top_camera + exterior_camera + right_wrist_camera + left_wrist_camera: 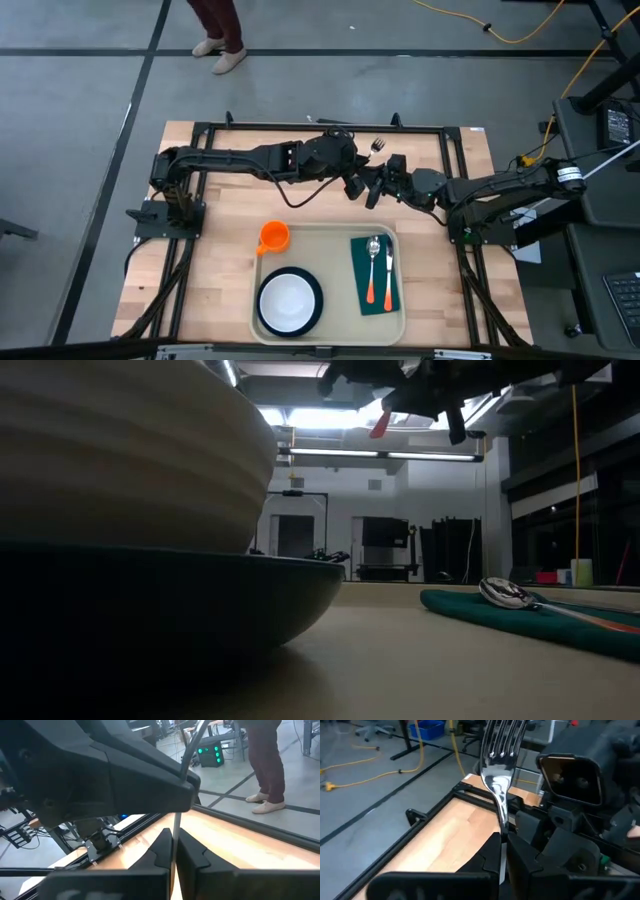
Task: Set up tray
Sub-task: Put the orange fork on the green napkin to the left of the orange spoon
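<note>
A fork (498, 765) with metal tines is held in the air above the table's far middle, between my two grippers; its tines (378, 146) point toward the far edge. My left gripper (502, 847) and my right gripper (174, 847) are both shut on it and meet there, right (368, 186) beside left (355, 168). The beige tray (330, 232) lies at the near middle. It holds an orange cup (273, 236), a white bowl on a dark plate (290, 300), and a green napkin (374, 275) bearing a spoon and a knife. My left gripper pinches the fork's neck (503, 822), just below the tines, between its two fingers. The tines stand out beyond the fingertips, and the fork is lifted clear of the table. My right gripper pinches the fork's thin shaft (175, 822) between its two fingers, on the handle side of my left gripper's hold. The shaft runs on from the fingertips past my left gripper's finger (150, 785). A red handle end (380, 425) shows in the air.
A black frame (320, 126) runs along the table's far edge and sides. A person's legs (220, 40) stand on the floor beyond the far edge. Bare wood lies left of the tray (210, 270).
</note>
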